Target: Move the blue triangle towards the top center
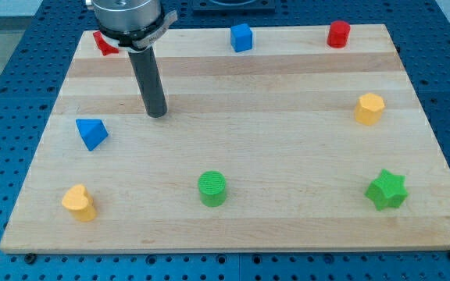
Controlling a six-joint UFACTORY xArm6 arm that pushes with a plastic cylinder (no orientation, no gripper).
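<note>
In the camera view, my tip rests on the wooden board, up and to the view's right of the blue triangle and apart from it — touching no block, so it pushes nothing at present. The blue triangle sits near the view's left edge, about mid-height.

I judge this to be the approach step: the push has not begun. The tip stands on the wrong side (the target lies up and to the right), so the next move calls for circling around to the triangle's lower left, then driving it diagonally toward the top centre.

The blue cube already sits at top centre — a likely collision. A red block lies partly hidden behind the arm at top left; the yellow heart sits just below the triangle, crowding that approach. The red cylinder, yellow block, green cylinder and green star lie well apart.
</note>
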